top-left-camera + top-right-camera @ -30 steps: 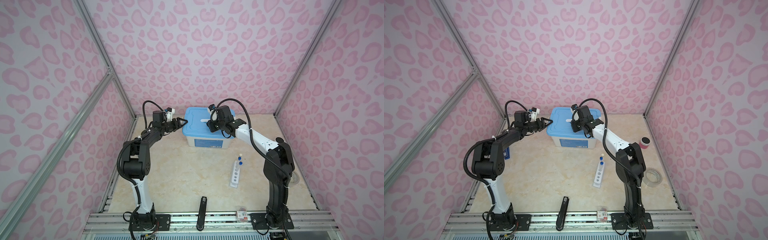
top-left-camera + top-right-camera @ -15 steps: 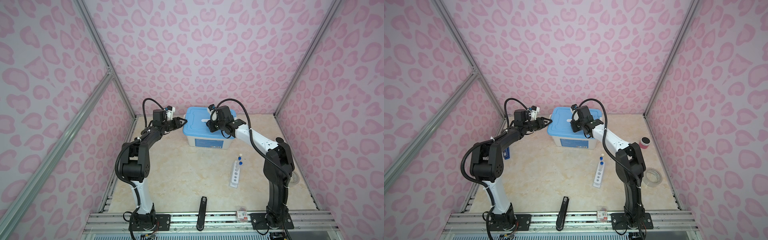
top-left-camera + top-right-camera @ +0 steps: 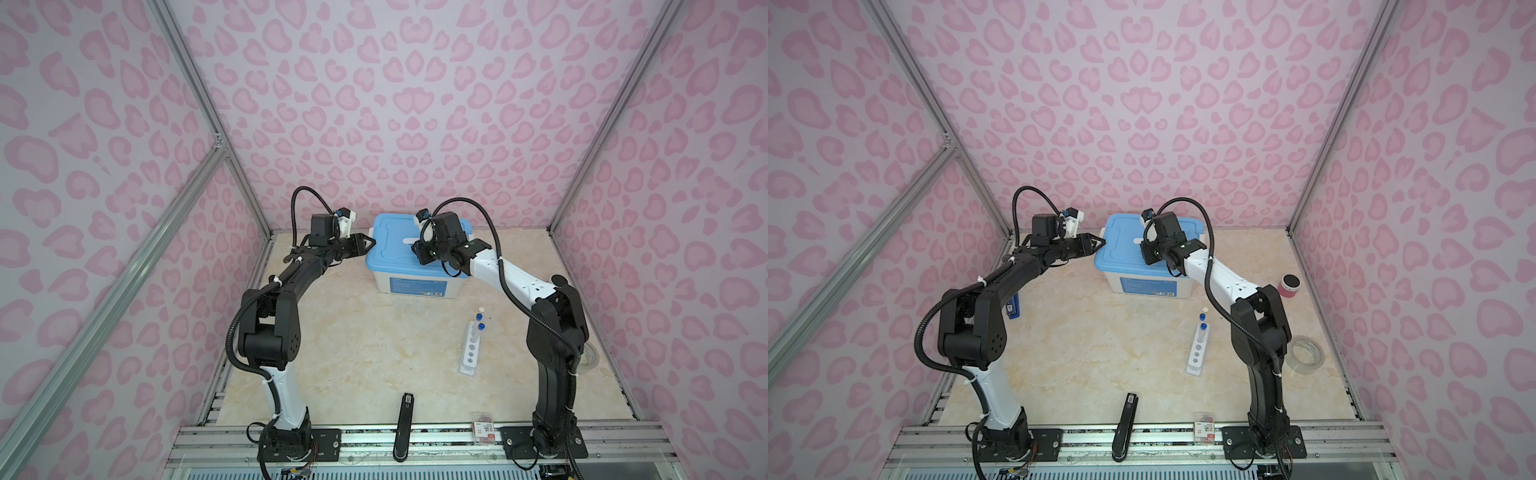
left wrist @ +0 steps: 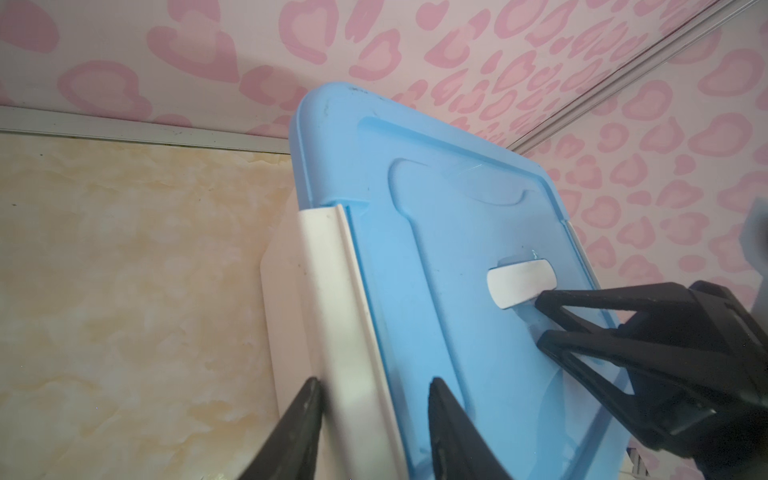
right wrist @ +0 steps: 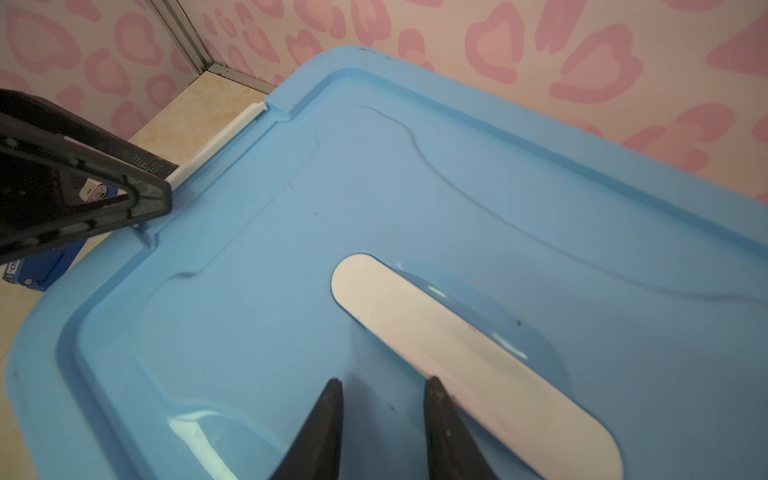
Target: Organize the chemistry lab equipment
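Marbled tabletop (image 3: 353, 332): left gripper (image 4: 374, 382) straddles white latch (image 4: 324, 291), grip unclear; right gripper (image 5: 383, 380) parted over blue lid (image 5: 291, 208), contents hidden.

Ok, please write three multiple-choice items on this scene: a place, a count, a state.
1. The white rack stands: A on the wall; B on the table; C in a drawer.
2. Blue-capped tubes in it: A none; B five; C two.
3. The blue lid of the box is: A on the box; B on the table; C missing.
Key: 1B, its base rests on the table; 2C, two blue caps stick up; 3A, it covers the box.
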Tool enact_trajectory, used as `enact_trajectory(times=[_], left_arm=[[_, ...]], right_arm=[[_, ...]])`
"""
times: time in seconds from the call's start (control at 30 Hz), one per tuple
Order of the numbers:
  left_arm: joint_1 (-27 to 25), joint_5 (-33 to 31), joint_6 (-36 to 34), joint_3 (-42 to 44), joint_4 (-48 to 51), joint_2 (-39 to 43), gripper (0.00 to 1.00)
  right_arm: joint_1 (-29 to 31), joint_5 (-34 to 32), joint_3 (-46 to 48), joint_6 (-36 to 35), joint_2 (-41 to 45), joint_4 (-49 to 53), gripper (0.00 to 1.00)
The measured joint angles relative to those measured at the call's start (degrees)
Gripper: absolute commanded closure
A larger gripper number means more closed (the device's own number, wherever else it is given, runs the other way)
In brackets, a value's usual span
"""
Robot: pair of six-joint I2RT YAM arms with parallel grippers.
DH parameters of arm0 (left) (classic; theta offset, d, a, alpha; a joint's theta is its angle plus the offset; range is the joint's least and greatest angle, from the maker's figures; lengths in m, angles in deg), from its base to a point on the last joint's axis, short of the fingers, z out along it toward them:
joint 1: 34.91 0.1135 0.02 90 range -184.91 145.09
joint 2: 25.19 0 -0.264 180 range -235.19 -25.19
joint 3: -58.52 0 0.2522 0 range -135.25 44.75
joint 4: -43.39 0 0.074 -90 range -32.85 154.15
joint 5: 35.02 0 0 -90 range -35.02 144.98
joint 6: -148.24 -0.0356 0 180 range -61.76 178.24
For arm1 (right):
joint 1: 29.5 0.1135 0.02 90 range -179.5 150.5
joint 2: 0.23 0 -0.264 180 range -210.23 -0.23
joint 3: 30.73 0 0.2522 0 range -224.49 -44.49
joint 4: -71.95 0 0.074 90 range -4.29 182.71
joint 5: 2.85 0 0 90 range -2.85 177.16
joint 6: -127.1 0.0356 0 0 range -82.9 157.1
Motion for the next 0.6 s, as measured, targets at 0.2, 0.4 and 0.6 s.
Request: enact_trajectory(times=[0.2,0.4,0.6], left_arm=[[-1.09,-3.93,-2.69,-2.12,3.96,-0.26,0.59],[-2.10,-7.39,-4.44,-3.93,7.06,-0.66,0.61],[-2.95,-10.19,-5.88,-5.73,9.57,-0.94,0.63]], right_arm=[[0.00,-0.02,0.17,-0.02,-0.02,-0.24,0.66],[0.00,0.00,0.22,-0.04,-0.28,-1.01,0.66],[0.04,0.00,0.24,-0.04,-0.42,-1.42,0.67]])
